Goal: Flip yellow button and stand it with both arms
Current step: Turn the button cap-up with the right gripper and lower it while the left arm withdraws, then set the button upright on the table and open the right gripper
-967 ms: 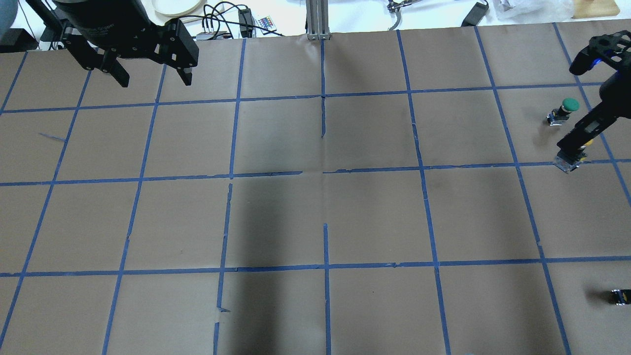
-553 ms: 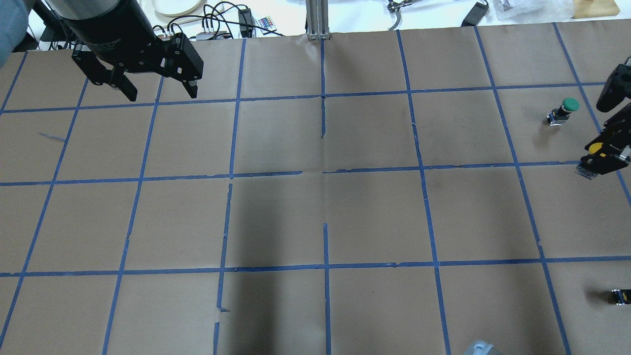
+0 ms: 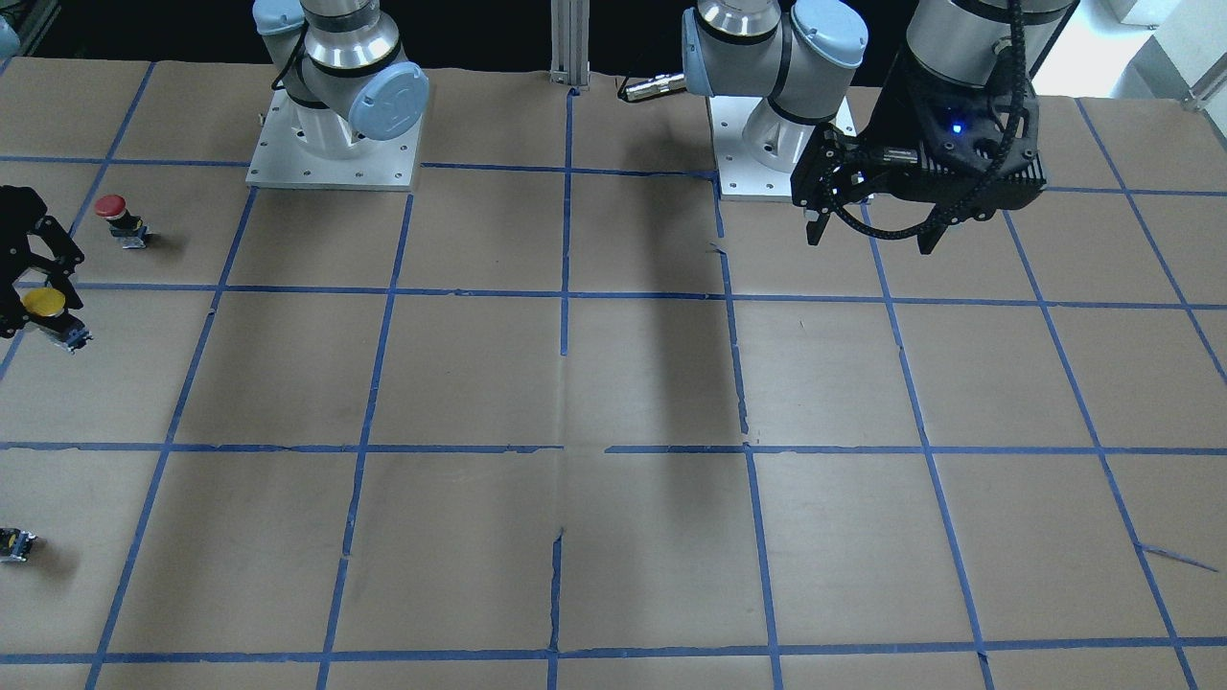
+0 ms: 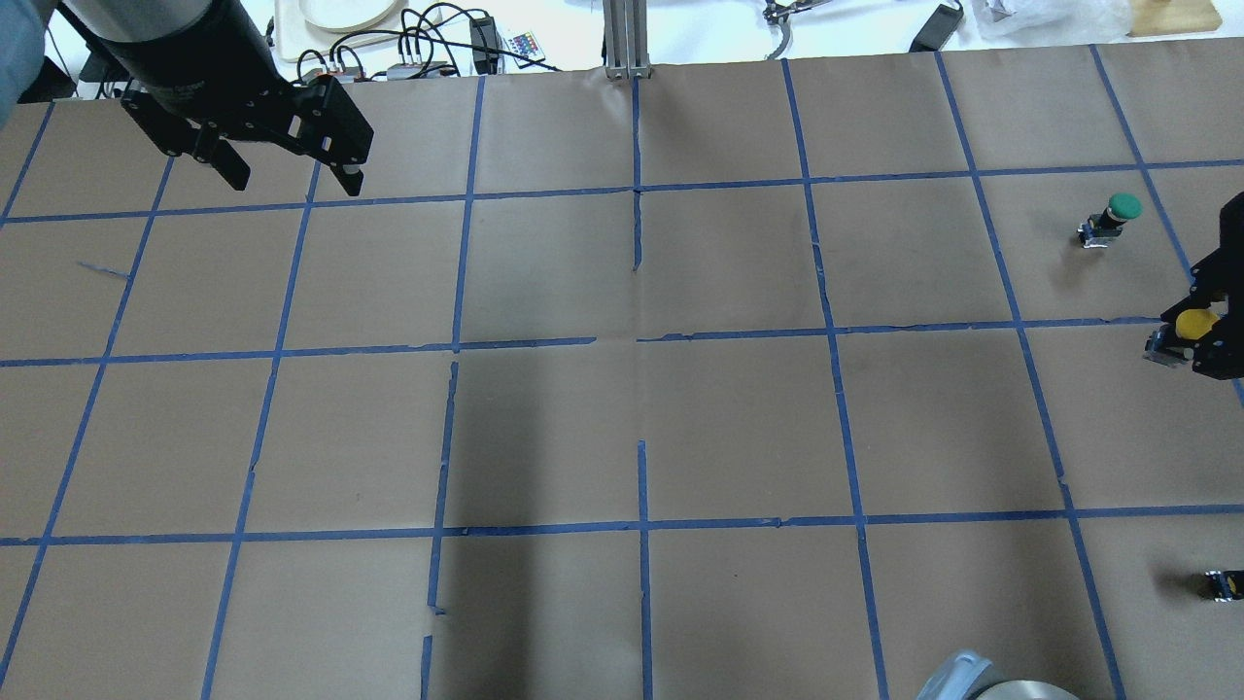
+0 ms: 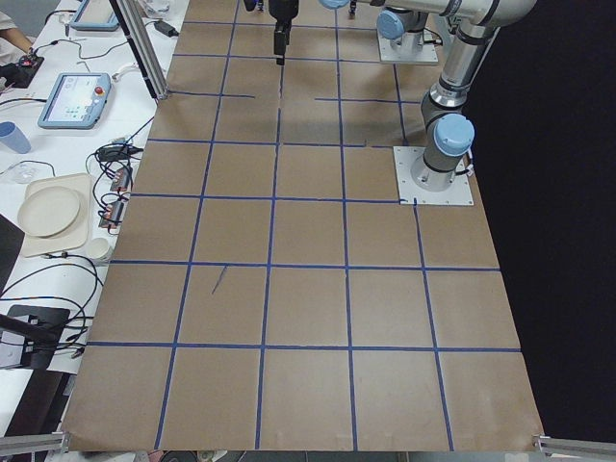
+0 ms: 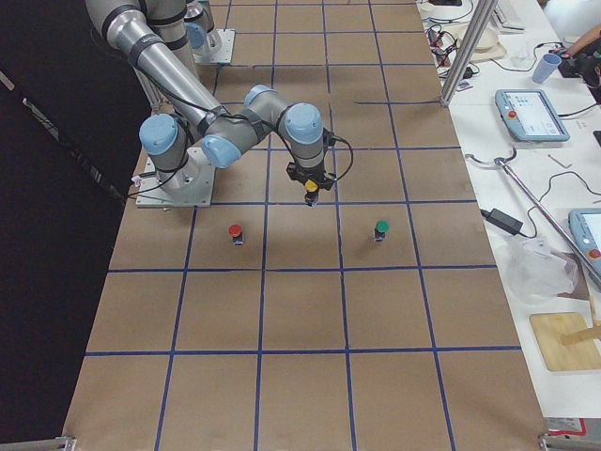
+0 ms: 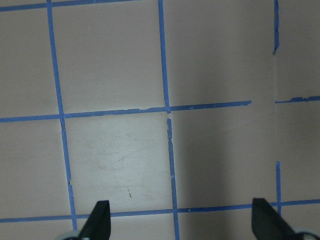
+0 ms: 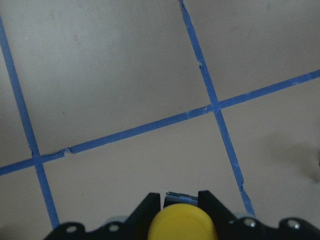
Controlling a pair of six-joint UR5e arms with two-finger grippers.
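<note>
Right end of the tabletop [image 4: 622,428]. My right gripper [image 8: 181,207] pinches the yellow button [image 4: 1193,323] between its fingers and carries it, apparently clear of the paper. In the right wrist view the cap faces the camera and the base points away. I therefore judge the button's long axis to run along the gripper's own reach, cap toward the wrist. The left gripper [image 4: 294,180] hangs over the far left squares, well apart, with its fingers spread wide and nothing between them. The button thus lies far off to the left gripper's right. Any two-arm flip turns on closing that gap, with the base end the part left exposed for the left gripper to take.
</note>
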